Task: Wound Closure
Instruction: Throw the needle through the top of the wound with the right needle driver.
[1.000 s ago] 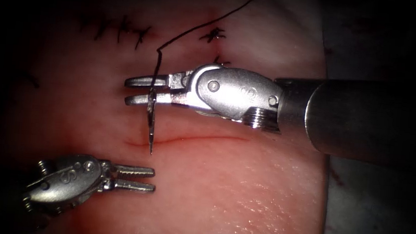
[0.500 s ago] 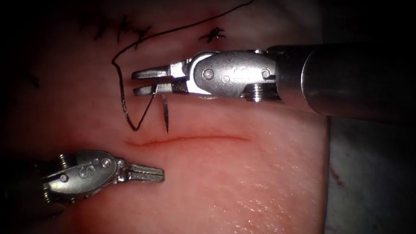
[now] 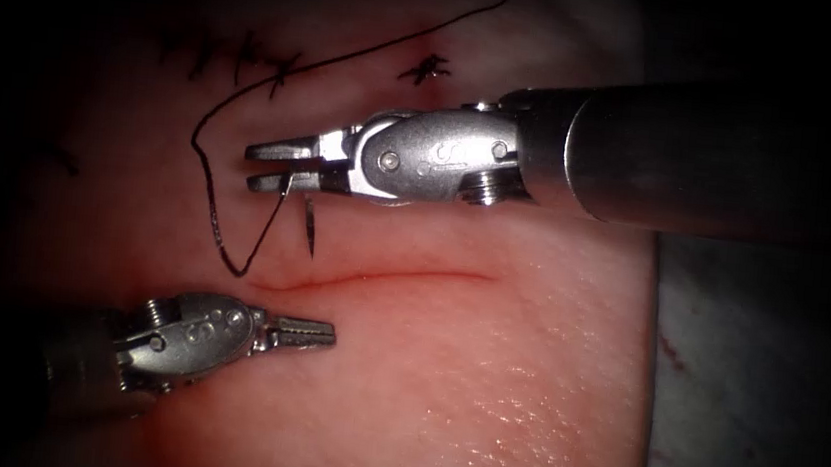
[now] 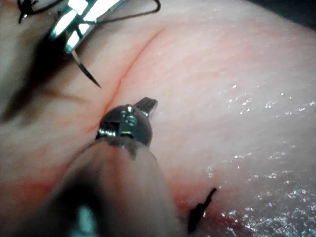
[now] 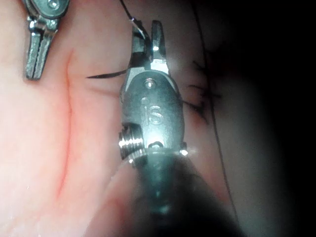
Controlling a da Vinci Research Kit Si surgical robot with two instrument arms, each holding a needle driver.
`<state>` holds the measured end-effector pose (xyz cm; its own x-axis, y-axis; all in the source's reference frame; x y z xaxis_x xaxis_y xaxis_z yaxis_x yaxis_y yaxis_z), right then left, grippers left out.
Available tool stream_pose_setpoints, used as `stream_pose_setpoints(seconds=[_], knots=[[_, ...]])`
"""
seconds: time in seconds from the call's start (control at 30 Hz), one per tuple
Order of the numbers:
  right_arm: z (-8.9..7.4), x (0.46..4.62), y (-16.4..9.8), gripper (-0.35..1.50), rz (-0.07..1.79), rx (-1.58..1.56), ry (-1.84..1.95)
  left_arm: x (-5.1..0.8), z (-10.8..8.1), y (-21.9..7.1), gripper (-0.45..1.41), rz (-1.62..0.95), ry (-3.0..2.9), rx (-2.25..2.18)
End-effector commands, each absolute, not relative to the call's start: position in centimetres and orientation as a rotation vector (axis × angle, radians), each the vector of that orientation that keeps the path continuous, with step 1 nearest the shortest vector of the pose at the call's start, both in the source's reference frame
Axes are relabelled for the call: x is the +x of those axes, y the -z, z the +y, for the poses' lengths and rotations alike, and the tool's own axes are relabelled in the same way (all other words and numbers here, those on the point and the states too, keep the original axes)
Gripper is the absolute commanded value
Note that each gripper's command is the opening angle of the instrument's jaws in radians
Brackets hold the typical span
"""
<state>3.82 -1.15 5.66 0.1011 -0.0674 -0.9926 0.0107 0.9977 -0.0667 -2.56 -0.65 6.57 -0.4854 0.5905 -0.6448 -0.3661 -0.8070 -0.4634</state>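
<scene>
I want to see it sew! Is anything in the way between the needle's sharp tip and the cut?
Nothing visible is. The right tool holds the needle near its thread end, above the tissue, its tip pointing at the cut. The thread loops off leftward. The left tool, holding nothing, sits below the cut.

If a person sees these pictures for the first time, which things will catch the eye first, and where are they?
Most striking is the right tool, coming in above the cut, jaws shut on the curved needle, held near its thread end with its point hanging just over the tissue, not in it. The dark thread loops from the needle to the left and up past older stitches. Below the cut, the left tool holds nothing, jaws shut.
</scene>
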Motion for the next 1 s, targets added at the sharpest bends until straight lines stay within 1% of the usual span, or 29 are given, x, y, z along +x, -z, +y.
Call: stream_pose_setpoints(seconds=[0.03,0.4,1.0], knots=[[-1.14,3.97,-5.79,-0.35,1.464,-0.056,0.078,-2.61,-0.67,-6.64,-0.45,-0.363,-2.291,-1.130],[-1.12,3.96,-5.97,-0.35,1.445,-0.089,0.124,-2.58,-0.77,-6.61,-0.45,-0.378,-2.298,-1.121],[-1.20,4.08,-6.09,-0.35,1.430,-0.124,0.152,-2.55,-0.85,-6.54,-0.45,-0.394,-2.298,-1.126]])
